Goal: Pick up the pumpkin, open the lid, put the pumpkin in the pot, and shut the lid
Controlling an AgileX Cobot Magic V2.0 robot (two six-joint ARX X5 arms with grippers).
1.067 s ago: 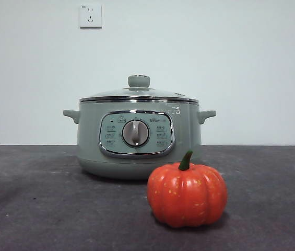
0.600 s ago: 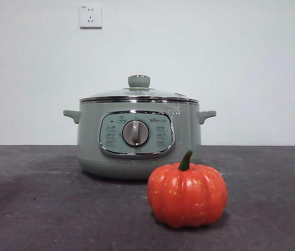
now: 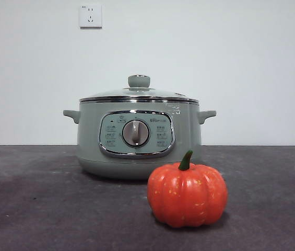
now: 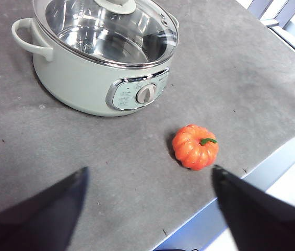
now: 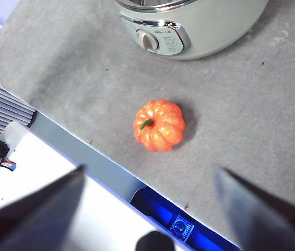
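The orange-red pumpkin (image 3: 187,196) with a green stem stands on the dark table in front of the sage-green pot (image 3: 138,137), a little to its right. The lid (image 3: 139,94) with its green knob rests on the pot. In the left wrist view the pot (image 4: 84,78), the glass lid (image 4: 108,29) and the pumpkin (image 4: 195,147) lie well ahead of my left gripper (image 4: 147,180), which is open and high above the table. My right gripper (image 5: 150,175) is also open and high, with the pumpkin (image 5: 158,125) beneath it and the pot (image 5: 199,31) beyond. Neither gripper shows in the front view.
The grey table (image 4: 251,78) ends in an edge close to the pumpkin, with a white surface (image 5: 43,183) and blue-lit gear below it. Two wall sockets (image 3: 90,15) sit on the white wall behind the pot.
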